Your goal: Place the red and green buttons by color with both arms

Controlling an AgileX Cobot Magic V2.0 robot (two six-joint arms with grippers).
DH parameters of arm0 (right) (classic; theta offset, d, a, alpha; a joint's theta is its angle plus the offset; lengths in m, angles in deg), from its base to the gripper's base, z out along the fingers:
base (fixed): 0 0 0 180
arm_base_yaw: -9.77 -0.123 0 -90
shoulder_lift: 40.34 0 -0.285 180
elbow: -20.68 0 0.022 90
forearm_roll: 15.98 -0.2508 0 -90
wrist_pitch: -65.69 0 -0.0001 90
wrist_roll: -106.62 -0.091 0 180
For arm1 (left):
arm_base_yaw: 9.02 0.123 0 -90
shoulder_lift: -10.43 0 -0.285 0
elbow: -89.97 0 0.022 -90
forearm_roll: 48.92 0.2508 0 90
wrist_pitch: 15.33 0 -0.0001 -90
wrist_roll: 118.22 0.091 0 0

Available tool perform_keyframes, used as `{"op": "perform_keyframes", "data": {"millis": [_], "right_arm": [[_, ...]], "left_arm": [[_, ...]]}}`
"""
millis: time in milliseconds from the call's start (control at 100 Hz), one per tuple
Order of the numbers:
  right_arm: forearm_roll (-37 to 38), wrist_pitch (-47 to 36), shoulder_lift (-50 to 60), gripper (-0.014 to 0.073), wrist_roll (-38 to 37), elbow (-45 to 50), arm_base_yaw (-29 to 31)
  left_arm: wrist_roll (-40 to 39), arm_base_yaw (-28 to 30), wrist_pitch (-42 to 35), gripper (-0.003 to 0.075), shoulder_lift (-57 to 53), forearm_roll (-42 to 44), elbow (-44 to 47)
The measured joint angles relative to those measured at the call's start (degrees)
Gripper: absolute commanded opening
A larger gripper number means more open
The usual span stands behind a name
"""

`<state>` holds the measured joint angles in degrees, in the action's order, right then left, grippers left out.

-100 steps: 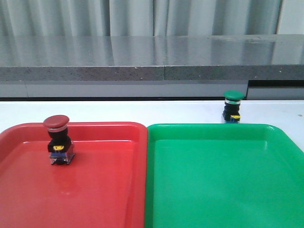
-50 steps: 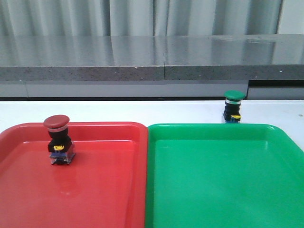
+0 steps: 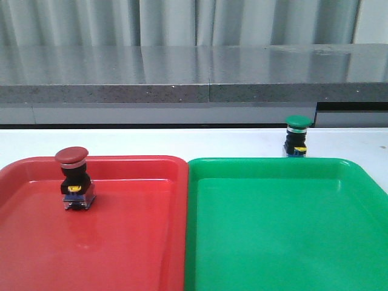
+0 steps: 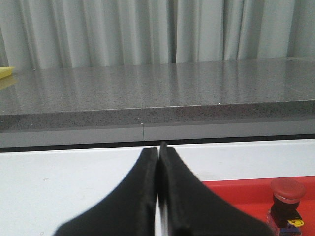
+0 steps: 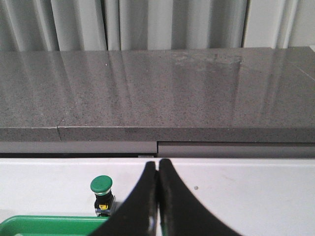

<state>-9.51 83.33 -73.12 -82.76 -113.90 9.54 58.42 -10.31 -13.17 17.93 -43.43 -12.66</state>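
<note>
Since the green button point(image 3: 298, 136) stands upright on the white table point(image 3: 151, 142), just beyond the far rim of the green tray point(image 3: 285, 230) and not in it, that's your open job, w/ the right arm by my read. Judging by looks, it's small, rigid and light: glossy mushroom cap on top, silver collar under it, squarish black body, yellow-blue base. The cap is domed and prob. slick, so don't pinch there; take it across the flat sides of the black body, below the collar, where the pads seat square. It's top-heavy-looking on a narrow base, so a sideways nudge could tip it. Come in level and close gently. Not fragile, but it may roll on its cap if dropped.

The red button point(image 3: 74, 179) sits upright in the red tray point(image 3: 121, 242), near the far left corner, clear of the walls. That half looks done.

The right gripper point(image 5: 158, 196) has its fingers pressed together, nothing between them; the green button shows ahead and off to one side of the tips, well apart. You'll need to spread the fingers before closing in. The left gripper point(image 4: 158, 196) is likewise closed up tight and empty, w/ the red button off to one side of it.

Behind the table runs a grey speckled counter point(image 3: 194, 73), curtains behind that.
</note>
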Motion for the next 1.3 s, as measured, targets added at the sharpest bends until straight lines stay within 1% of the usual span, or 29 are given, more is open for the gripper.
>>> {"op": "perform_keyframes", "data": {"millis": [110, 180, 380, 460, 500, 550, 600, 720, 770, 840, 970, 1060, 1190, 1300], "right_arm": [[-0.37, 6.06, -4.32, -0.006, 0.0, -5.7, 0.0], [-1.44, 8.32, -6.39, -0.006, 0.0, -7.74, 0.0], [-4.07, 11.12, -9.13, -0.0059, 0.0, -8.55, 0.0], [-4.31, 12.88, -9.63, -0.0032, 0.0, -8.64, 0.0], [-4.41, 13.81, -9.74, 0.0003, 0.0, -8.64, 0.0], [-4.43, 15.28, -9.74, 0.0068, 0.0, -8.64, 0.0], [-4.53, 16.93, -9.74, 0.0157, 0.0, -8.64, 0.0], [-4.69, 19.2, -9.74, 0.0433, 0.0, -8.64, 0.0], [-4.91, 19.14, -9.74, 0.0517, 0.0, -8.64, 0.0], [-5.0, 19.03, -9.74, 0.0582, 0.0, -8.64, 0.0], [-5.49, 16.79, -10.14, 0.0579, 0.0, -8.76, 0.0], [-6.04, 15.81, -12.62, 0.0579, 0.0, -9.96, -0.12], [-7.55, 15.68, -20.24, 0.0579, 0.0, -14.44, -1.26], [-8.02, 15.46, -28.67, 0.0579, 0.0, -19.71, -3.61]], "left_arm": [[0.0, 0.0, 0.0, -0.0019, 0.0, 0.0, 0.0], [0.0, 0.0, 0.0, -0.0019, 0.0, 0.0, 0.0], [0.0, 0.0, 0.0, -0.0019, 0.0, 0.0, 0.0], [0.0, 0.0, 0.0, -0.0019, 0.0, 0.0, 0.0], [0.0, 0.0, 0.0, -0.0019, 0.0, 0.0, 0.0], [0.0, 0.0, 0.0, -0.0019, 0.0, 0.0, 0.0], [0.0, 0.0, 0.0, -0.0019, 0.0, 0.0, 0.0], [0.0, 0.0, 0.0, -0.0019, 0.0, 0.0, 0.0], [0.0, 0.0, 0.0, -0.0019, 0.0, 0.0, 0.0], [0.0, 0.0, 0.0, -0.0019, 0.0, 0.0, 0.0], [0.0, 0.0, 0.0, -0.0019, 0.0, 0.0, 0.0], [0.0, 0.0, 0.0, -0.0019, 0.0, 0.0, 0.0], [0.0, 0.0, 0.0, -0.0019, 0.0, 0.0, 0.0], [0.0, 0.0, 0.0, -0.0019, 0.0, 0.0, 0.0]]}}
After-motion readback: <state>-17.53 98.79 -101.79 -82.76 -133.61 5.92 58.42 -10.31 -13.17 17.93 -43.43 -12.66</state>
